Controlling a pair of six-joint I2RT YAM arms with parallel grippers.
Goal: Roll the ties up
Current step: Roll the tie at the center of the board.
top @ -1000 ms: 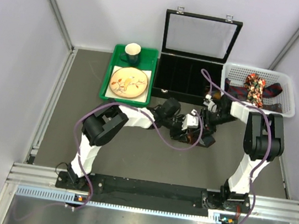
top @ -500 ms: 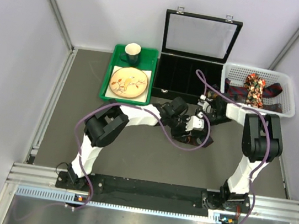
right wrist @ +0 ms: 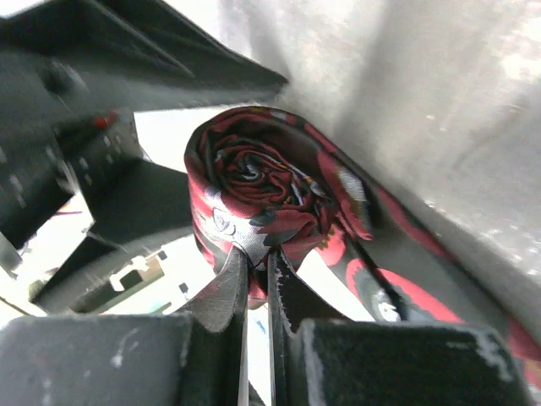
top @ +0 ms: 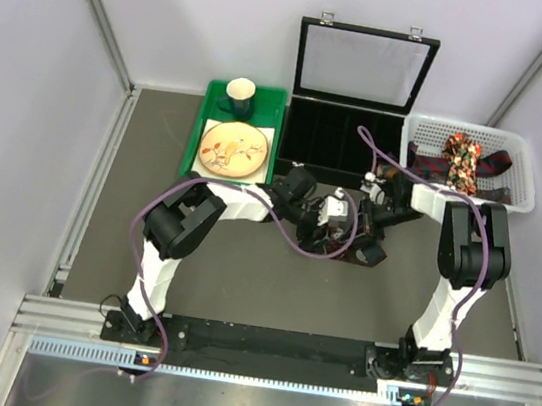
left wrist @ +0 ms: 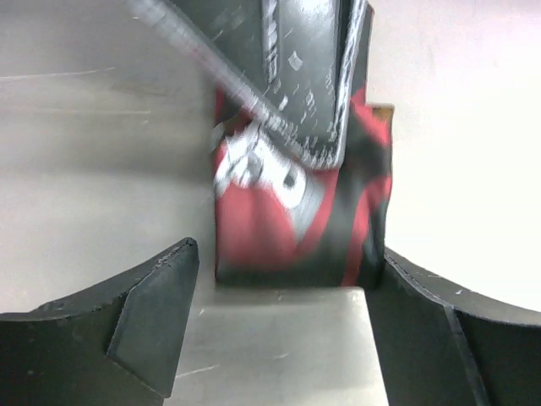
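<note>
- Tie (right wrist: 262, 186), red and black patterned, rolled into a tight coil, mid-desk (top: 240, 280) between the two arms.
- Right hand (right wrist: 256, 266): fingers pinched together on the coil's edge.
- Left hand (left wrist: 283, 258): spread wide, one finger either side of the coil, gripping nothing.
- Further ties (top: 464, 159): heaped in white basket (top: 513, 202), far right.

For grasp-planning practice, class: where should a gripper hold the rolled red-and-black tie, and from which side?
Grip the rolled tie across its curved wall, one finger either side, approaching low like the open left gripper. Its spiral layers end in a loose tail, so squeezing should keep them wound.
</note>
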